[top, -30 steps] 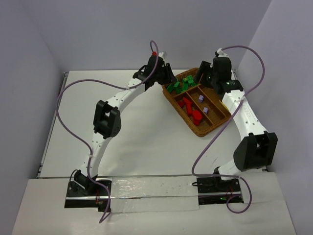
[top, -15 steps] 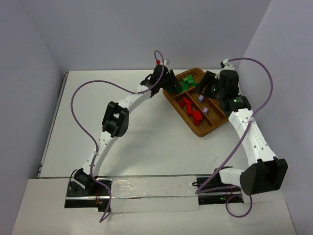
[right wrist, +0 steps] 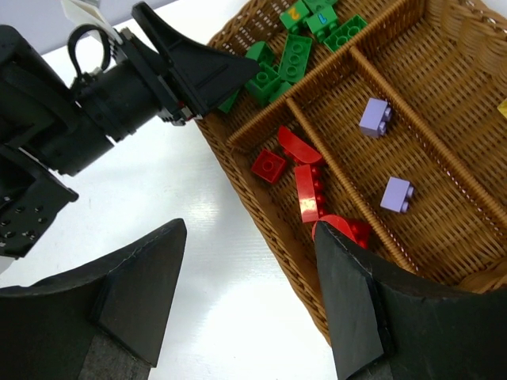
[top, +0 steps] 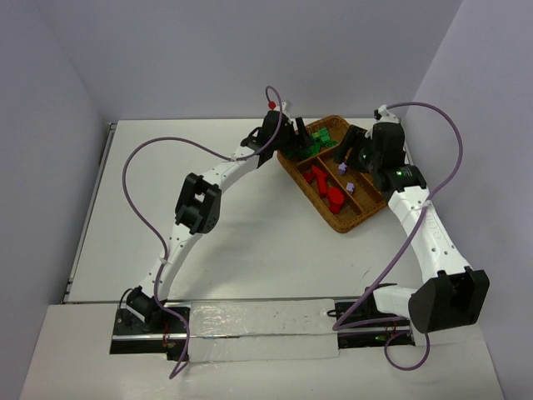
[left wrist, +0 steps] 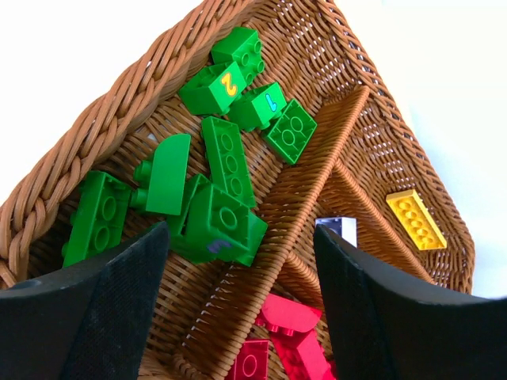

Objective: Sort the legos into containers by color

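- Green legos lie heaped in the outermost compartment of the wicker tray, directly beneath the left gripper, whose jaws stand wide apart and hold nothing.
- Red legos fill the neighbouring compartment, just ahead of one fingertip of the right gripper; its jaws also gape empty, above the tray's rim and the white table.
- Two lilac legos lie farther beyond the right jaws; a yellow one sits in the long side section, off to the side of the left jaws.

Cut off at left wrist view's bottom: red legos. Partly behind left gripper: lilac lego. Clipped at right wrist view's edge: yellow lego.
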